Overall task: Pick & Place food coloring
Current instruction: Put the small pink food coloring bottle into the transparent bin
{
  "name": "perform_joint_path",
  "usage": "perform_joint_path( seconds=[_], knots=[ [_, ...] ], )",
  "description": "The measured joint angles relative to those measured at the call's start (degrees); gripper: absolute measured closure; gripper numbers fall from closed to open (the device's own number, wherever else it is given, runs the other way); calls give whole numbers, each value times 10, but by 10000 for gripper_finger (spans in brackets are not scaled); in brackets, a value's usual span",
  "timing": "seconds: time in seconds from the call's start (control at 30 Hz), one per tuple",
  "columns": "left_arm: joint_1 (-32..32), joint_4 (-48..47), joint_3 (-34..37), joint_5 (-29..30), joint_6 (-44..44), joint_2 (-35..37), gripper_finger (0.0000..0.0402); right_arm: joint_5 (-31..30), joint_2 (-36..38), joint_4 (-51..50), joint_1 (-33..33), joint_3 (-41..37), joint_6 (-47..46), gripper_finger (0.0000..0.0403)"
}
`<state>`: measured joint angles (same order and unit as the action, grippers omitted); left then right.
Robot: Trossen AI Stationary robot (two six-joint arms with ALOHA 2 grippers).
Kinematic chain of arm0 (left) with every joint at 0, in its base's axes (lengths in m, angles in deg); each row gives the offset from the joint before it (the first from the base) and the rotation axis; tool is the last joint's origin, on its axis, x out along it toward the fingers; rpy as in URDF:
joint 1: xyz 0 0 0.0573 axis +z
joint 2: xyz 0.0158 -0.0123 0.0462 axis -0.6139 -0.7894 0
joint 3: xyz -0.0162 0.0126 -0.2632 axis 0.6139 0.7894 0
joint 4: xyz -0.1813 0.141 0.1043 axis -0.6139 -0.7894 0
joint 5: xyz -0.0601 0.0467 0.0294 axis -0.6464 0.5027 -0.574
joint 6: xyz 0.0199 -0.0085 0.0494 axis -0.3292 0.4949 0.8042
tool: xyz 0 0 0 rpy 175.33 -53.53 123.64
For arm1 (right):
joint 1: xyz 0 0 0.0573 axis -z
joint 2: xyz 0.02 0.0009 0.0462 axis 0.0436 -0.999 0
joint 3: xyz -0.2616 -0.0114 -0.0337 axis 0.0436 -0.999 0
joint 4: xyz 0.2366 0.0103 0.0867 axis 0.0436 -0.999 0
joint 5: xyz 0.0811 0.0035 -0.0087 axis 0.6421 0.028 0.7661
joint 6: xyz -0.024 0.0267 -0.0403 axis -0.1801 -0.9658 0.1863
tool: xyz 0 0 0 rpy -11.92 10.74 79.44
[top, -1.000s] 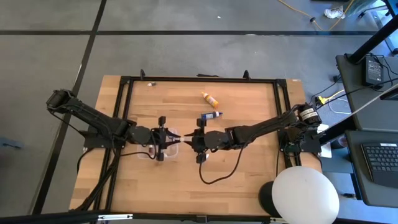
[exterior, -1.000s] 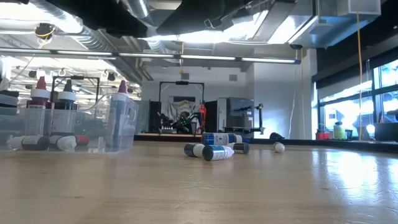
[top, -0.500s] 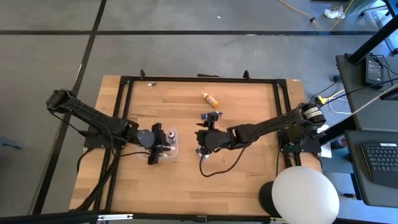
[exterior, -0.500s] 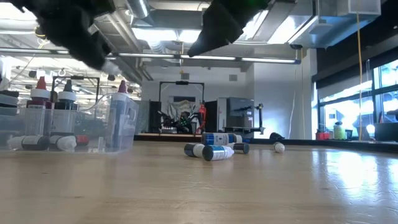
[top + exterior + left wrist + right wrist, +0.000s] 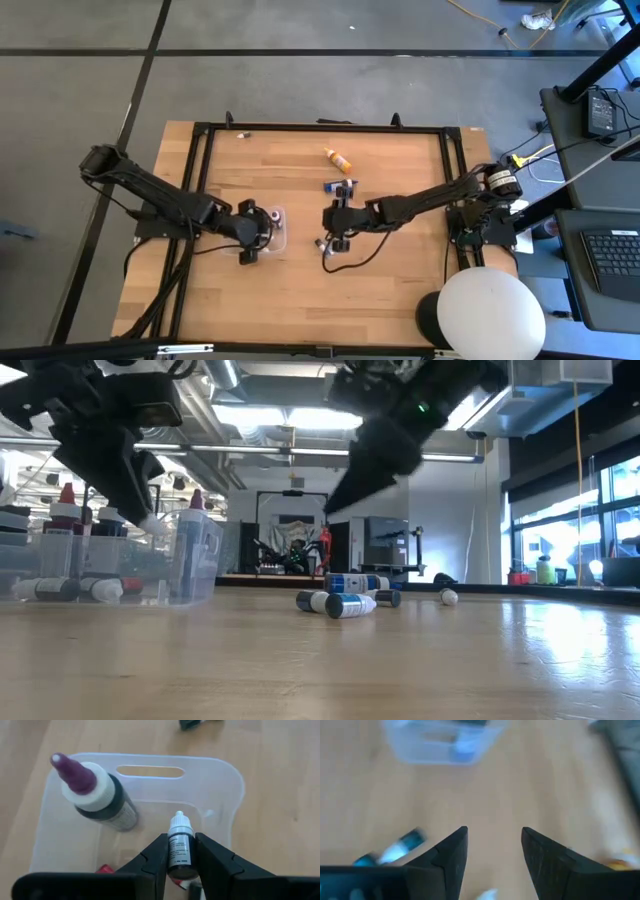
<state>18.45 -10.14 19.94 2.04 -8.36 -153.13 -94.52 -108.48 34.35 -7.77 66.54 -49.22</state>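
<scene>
My left gripper (image 5: 180, 839) (image 5: 262, 226) hangs over the clear plastic tray (image 5: 226, 780) (image 5: 283, 240), shut on a small dark food coloring bottle (image 5: 179, 851) with a white cap. Inside the tray stands a larger dark bottle (image 5: 100, 802) with a white collar and a purple tip. My right gripper (image 5: 492, 842) (image 5: 332, 222) is open above the bare table, right of the tray, and touches nothing. A blue bottle (image 5: 340, 186) and an orange-yellow one (image 5: 337, 158) lie on the table farther back. My left gripper pinches the small dark bottle by its body (image 5: 179, 860), just behind the white cap, between the two fingers (image 5: 156, 860). The bottle lies along the fingers, its cap pointing forward past their tips. It is lifted clear above the inside of the tray.
In the low view several bottles (image 5: 338, 601) lie on the wood in mid-table, and a small white one (image 5: 448, 597) lies farther right. The tray (image 5: 190, 560) holds upright and lying bottles. A blue-and-white bottle (image 5: 400, 847) lies near my right gripper. A black frame (image 5: 200, 128) borders the table.
The two grippers, which met tip to tip at mid-table, have drawn apart. The left one carried the small dark bottle toward the table's left, over the tray. The right one pulled back toward the right. Both have come down into the low view.
</scene>
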Motion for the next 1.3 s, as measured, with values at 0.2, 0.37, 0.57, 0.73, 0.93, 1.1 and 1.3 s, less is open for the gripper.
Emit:
perform_joint_path(
  seconds=[0.2,0.37,0.57,0.73,0.93,1.1,1.3],
  knots=[
    [0,-1,2,43,8,-10,312,96,0,143,2,-68,-29,215],
    [0,0,2,35,7,-10,311,120,0,268,2,-128,-43,215],
    [0,1,2,30,7,-9,311,120,-1,297,2,-146,-64,215],
    [0,2,2,28,6,-10,309,120,-42,322,1,-142,-69,215],
    [0,2,2,26,12,-10,310,120,-85,313,-1,-115,-68,215],
    [0,2,2,25,16,-10,305,120,-100,274,-2,-93,-71,215],
    [0,2,3,24,23,-10,300,120,-101,254,-8,-93,-73,215]
  ],
)
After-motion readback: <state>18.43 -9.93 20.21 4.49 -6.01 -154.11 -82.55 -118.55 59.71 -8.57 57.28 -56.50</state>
